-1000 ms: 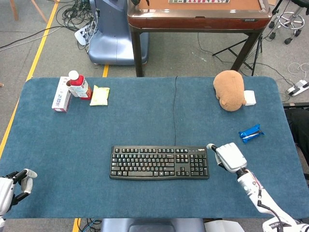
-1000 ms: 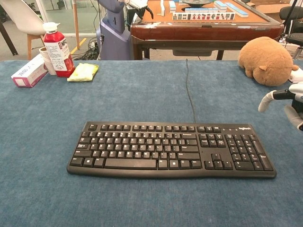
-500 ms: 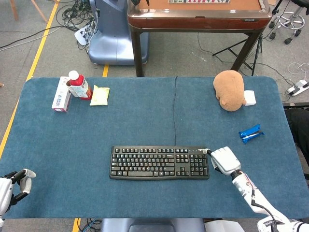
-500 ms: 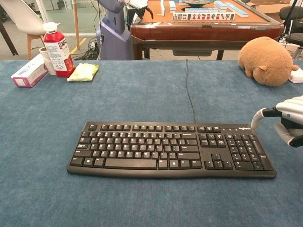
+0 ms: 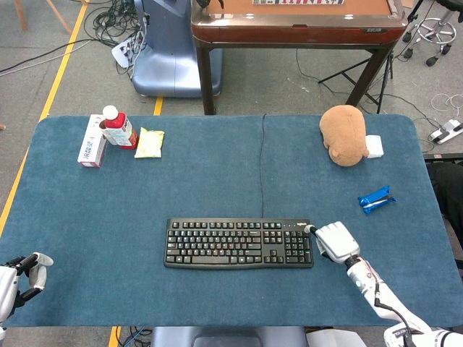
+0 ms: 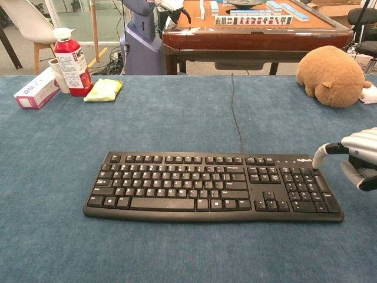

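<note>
A black keyboard (image 5: 239,243) (image 6: 212,186) lies across the middle of the blue table (image 5: 217,181), its cable (image 5: 262,166) running to the far edge. My right hand (image 5: 335,241) (image 6: 356,156) sits at the keyboard's right end. Its thumb tip touches the back right corner and its other fingers curl beside the right edge, holding nothing. My left hand (image 5: 18,278) rests at the table's near left corner, fingers apart and empty. It does not show in the chest view.
A red bottle (image 5: 118,128) (image 6: 72,62), a white box (image 5: 91,141) and a yellow packet (image 5: 150,142) stand at the far left. A brown plush (image 5: 343,134) (image 6: 333,68) lies far right, with a blue packet (image 5: 377,199) nearer. A wooden table (image 5: 296,22) stands behind.
My right hand has moved left and down to the keyboard's right end, bringing its thumb to the back corner. The left hand has hardly moved.
</note>
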Robot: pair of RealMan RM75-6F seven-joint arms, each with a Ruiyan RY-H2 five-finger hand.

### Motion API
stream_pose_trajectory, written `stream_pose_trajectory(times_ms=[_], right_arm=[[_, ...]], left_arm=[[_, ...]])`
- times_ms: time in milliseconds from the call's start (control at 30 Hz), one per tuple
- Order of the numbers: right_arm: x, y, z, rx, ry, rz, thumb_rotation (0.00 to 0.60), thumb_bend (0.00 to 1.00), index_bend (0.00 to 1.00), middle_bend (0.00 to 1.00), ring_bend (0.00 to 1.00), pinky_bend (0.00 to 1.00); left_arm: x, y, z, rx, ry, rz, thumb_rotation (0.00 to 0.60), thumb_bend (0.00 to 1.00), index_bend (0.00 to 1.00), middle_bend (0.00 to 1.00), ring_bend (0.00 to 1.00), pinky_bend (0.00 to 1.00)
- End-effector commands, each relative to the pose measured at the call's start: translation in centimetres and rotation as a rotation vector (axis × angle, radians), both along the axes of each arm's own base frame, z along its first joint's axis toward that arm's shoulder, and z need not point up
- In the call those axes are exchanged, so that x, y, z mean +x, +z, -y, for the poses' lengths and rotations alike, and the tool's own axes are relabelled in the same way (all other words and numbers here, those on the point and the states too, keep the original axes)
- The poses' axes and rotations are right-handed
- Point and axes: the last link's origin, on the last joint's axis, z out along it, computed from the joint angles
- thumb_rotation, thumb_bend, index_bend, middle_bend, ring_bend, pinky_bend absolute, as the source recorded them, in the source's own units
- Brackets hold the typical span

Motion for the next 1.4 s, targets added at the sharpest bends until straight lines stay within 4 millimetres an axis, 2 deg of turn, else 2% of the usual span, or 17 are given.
stream_pose_trajectory(times_ms=[33, 433, 600, 767, 867, 967, 1033, 1267, 1400], right_arm=[[0.1, -0.1, 0.0, 0.004, 0.004, -0.001, 0.600, 1.00, 0.31, 1.00, 0.97, 1.00], [0.0, -0.6, -0.1, 0.015, 0.004, -0.011, 0.600, 1.00, 0.31, 1.00, 0.97, 1.00], [0.3, 0.0, -0.4, -0.002, 0.019, 0.008, 0.600, 1.00, 0.31, 1.00, 0.97, 1.00], [1.5, 2.2, -1.2, -0.067, 0.084, 0.058, 0.600, 1.00, 0.31, 0.99, 0.96, 1.00], [1.9, 3.8, -1.9, -0.115, 0.119, 0.083, 0.600, 1.00, 0.31, 0.94, 0.90, 1.00], [2.0, 5.5, -2.4, -0.172, 0.147, 0.099, 0.600, 0.99, 0.36, 0.88, 0.84, 1.00], [1.9, 6.5, -2.9, -0.203, 0.159, 0.118, 0.600, 0.96, 0.40, 0.84, 0.82, 1.00], [1.1, 9.1, -4.6, -0.279, 0.167, 0.135, 0.600, 0.95, 0.42, 0.73, 0.72, 1.00], [0.5, 10.1, -5.7, -0.320, 0.153, 0.155, 0.600, 0.93, 0.42, 0.65, 0.64, 0.94]], left_arm=[[0.0, 0.0, 0.0, 0.000, 0.000, 0.001, 0.600, 0.49, 0.53, 0.81, 0.65, 0.86], [-0.1, 0.2, 0.0, 0.005, 0.002, 0.003, 0.600, 0.49, 0.53, 0.81, 0.65, 0.86], [-0.1, 0.1, 0.0, 0.003, 0.002, 0.000, 0.600, 0.49, 0.53, 0.81, 0.65, 0.86], [-0.1, 0.0, 0.0, 0.001, 0.002, -0.004, 0.600, 0.49, 0.53, 0.81, 0.65, 0.86], [-0.1, 0.0, 0.0, -0.001, 0.001, -0.007, 0.600, 0.49, 0.53, 0.81, 0.65, 0.86], [0.0, -0.1, 0.0, -0.001, 0.001, -0.009, 0.600, 0.49, 0.53, 0.81, 0.65, 0.86], [0.0, -0.1, 0.0, -0.002, 0.000, -0.010, 0.600, 0.49, 0.53, 0.81, 0.65, 0.86], [0.0, -0.2, 0.0, -0.004, 0.000, -0.016, 0.600, 0.49, 0.53, 0.81, 0.64, 0.86], [0.1, -0.1, 0.0, 0.003, -0.002, -0.013, 0.600, 0.49, 0.53, 0.80, 0.64, 0.86]])
